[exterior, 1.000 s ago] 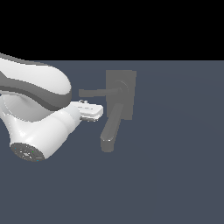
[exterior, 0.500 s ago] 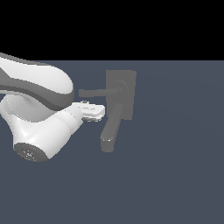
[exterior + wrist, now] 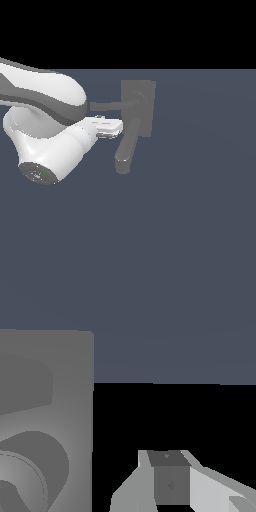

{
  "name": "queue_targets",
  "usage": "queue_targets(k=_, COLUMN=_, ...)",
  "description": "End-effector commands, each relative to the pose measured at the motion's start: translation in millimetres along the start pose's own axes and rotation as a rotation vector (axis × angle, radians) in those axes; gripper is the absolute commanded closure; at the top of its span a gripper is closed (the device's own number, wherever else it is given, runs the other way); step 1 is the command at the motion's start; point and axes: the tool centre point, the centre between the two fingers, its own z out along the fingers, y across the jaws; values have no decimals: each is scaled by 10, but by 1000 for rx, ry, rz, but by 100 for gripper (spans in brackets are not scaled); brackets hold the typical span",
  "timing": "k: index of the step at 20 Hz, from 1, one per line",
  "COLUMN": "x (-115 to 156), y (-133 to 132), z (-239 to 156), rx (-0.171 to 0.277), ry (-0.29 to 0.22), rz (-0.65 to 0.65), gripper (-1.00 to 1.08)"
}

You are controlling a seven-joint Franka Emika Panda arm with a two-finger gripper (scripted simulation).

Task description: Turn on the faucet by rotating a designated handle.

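Faucet (image 3: 138,107) stands upright on the floor, its flat back plate facing the exterior view, the thick spout (image 3: 126,150) angling down and forward. Its handle (image 3: 112,105), a thin bar, reaches toward the exterior view's left from the hub. The gripper (image 3: 116,127) sits just below that bar, beside the spout; whether its jaws are parted cannot be told. No writing shows anywhere.

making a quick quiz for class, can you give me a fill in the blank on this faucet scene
1. The handle sticks out from the back plate toward the exterior view's ____.
2. The gripper sits just ____ the handle in that view.
3. The spout is ____ than the handle.

Missing words: left; below; thicker
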Motion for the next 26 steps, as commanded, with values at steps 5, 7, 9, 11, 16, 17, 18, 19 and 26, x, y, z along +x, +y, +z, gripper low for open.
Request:
queue_targets(k=5, x=-235, y=29, z=0, rx=0, ry=0, rz=0, gripper=108)
queue_targets(k=7, x=-317, y=38, z=0, rx=0, ry=0, rz=0, gripper=108)
queue_targets(k=9, x=-402, y=48, z=0, rx=0, ry=0, rz=0, gripper=108)
queue_targets(k=11, x=-488, y=58, z=0, rx=0, ry=0, rz=0, gripper=108)
queue_targets(k=16, x=-512, y=46, z=-1, rx=4, ry=9, rz=-3, gripper=108)
queue_targets(k=17, x=-546, y=36, z=-1, rx=3, ry=9, rz=-3, gripper=108)
queue_targets(k=18, x=-578, y=26, z=1, rx=3, ry=9, rz=-3, gripper=108)
queue_targets(k=19, x=-613, y=17, z=0, rx=3, ry=8, rz=-3, gripper=108)
queue_targets(k=26, x=-859, y=-52, z=1, rx=2, ry=5, rz=-2, gripper=108)
